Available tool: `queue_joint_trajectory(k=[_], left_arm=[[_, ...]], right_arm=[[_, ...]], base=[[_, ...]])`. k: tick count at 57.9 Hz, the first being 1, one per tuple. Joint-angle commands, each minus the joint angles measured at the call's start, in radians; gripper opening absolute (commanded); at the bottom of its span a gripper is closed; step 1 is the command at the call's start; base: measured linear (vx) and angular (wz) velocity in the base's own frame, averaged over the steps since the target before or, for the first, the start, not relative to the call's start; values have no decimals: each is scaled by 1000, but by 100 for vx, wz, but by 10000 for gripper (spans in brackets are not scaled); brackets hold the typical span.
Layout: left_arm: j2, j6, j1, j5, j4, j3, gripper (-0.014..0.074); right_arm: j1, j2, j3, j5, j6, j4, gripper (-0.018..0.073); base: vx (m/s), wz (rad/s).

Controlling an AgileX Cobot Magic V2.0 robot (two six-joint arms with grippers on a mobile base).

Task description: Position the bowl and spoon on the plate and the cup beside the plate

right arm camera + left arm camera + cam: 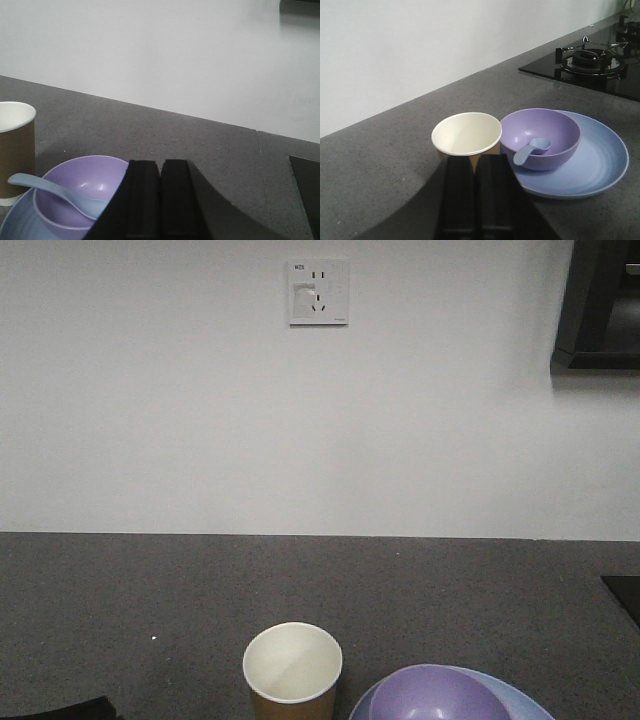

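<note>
I see both my left hand point(476, 200) and right hand point(160, 200) pressed together, empty, well above the bench point(385, 165), back from the round lavender-purple bowl point(555, 132).

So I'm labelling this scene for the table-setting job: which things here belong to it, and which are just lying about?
Belongs to the job:
- small round lavender-purple plastic bowl
- pale bluish short-handled soup spoon
- wide round blue-grey plate
- brown paper cup with cream inside

Just there:
- black gas hob with burner
- white wall socket
- dark grey speckled countertop
</note>
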Motion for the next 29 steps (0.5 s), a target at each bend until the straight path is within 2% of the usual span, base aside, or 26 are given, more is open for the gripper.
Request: queue_joint_trajectory(k=[1,9,12,16,21,29], left_arm=[[-4,-10,-6,-88,-1,-27,-3],[-4,0,-5,-83,20,-23,-3],[-18,35,0,-83,51,-11,-3],[-52,68,33,-82,48,23,-3],[-136,68,138,-95,17,93,-3],[-304,68,325,-140,7,204,-3]], right_arm=[[0,7,-29,-88,-11,4,-6],[0,7,-29,-88,-11,4,-6],[0,7,-29,-88,-11,4,-6],[0,7,-29,-88,-11,4,-6],[0,7,-29,-88,-11,4,-6],[0,7,-29,-88,-11,4,-6]], base=[[0,0],[0,0],[0,0],[0,0],[0,0],[0,0]])
